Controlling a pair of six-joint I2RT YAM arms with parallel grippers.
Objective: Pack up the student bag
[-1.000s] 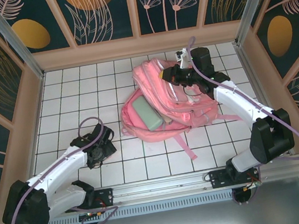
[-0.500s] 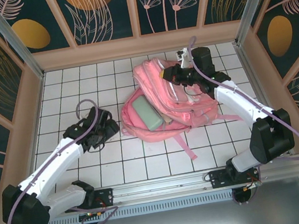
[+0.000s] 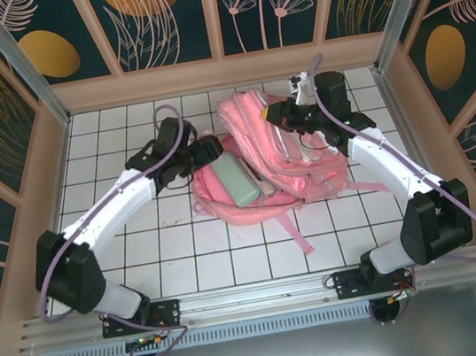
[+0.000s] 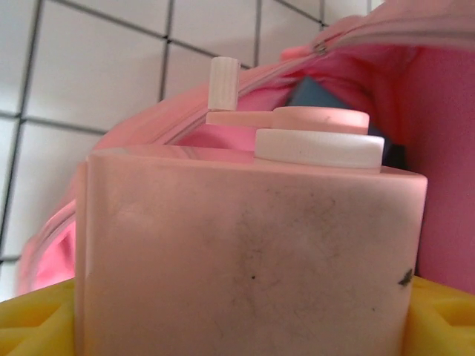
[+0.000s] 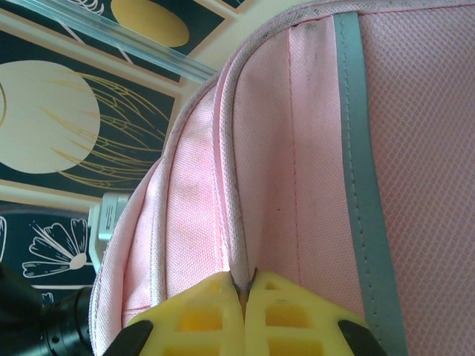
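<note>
Left claw [image 3: 207, 149]: we find it closed on a small pink box [image 4: 245, 252]. The box's lower corners sit against the yellow pads [image 4: 33, 326] on either side. On top of the box is a white round cap [image 4: 319, 147] with a pink disc over it, and a short pale stub [image 4: 224, 83] stands upright beside them. The claw holds the box at the left rim of the student bag [image 3: 303, 164], just in front of its open zippered mouth. Through that mouth we note pink lining and a dark blue item [image 4: 310, 95], too little of which shows for us to identify it.

Right claw [image 5: 243, 295]: its two yellow fingers are pressed together on a piped seam of the bag, pinching the fabric. In the overhead view this grip is at the bag's far right part. A pale grey reflective strip [image 5: 364, 148] runs alongside the pinched seam.

The bag lies on the white tiled table [image 3: 99, 145], in the far half and right of centre, between the two claws. Its main compartment gapes toward the left arm. A pale green flat case [image 3: 237, 181] lies in that opening. One pink strap [image 3: 296, 230] trails across the tiles toward the near edge
</note>
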